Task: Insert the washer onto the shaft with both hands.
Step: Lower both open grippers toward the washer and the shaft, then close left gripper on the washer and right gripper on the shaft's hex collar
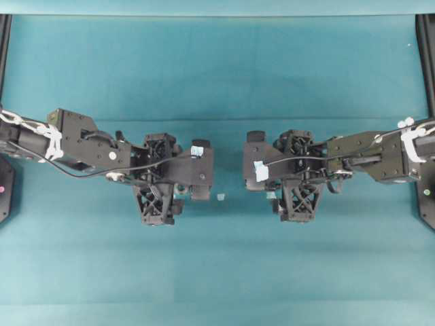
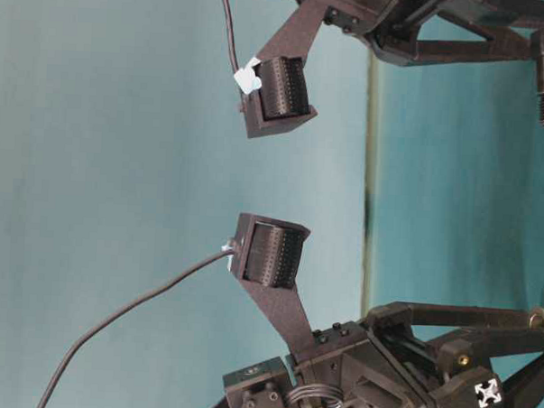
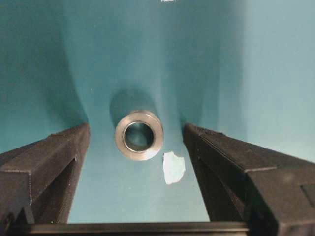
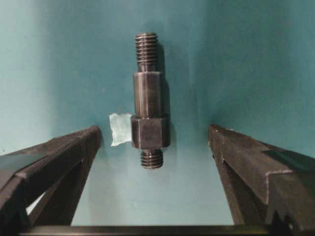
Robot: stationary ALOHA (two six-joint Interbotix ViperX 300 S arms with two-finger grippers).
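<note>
Left tool point(image 3: 138, 135) wide open, empty; washer point(image 3: 139, 135) lies flat on the counter point(image 3: 256, 73) between its fingers, touching neither, tape scrap point(image 3: 173, 167) just beside it. Right tool point(image 4: 155, 135) wide open, empty; shaft point(image 4: 149, 105) lies between its fingers, untouched.

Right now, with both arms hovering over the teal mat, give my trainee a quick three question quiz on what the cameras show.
1. True or false: the left tool is already shut on the washer.
2. In the right wrist view, the shaft lies: A) between the open fingers, untouched; B) clamped in them; C) threaded through the ring.
3. Fill in: beside each part, on the mat, lies a pale scrap of ____.

Key
1. False. Its fingers stand apart on either side of the ring, not touching.
2. A. The right tool is open around it.
3. Tape, one by the washer, another at the shaft.
</note>
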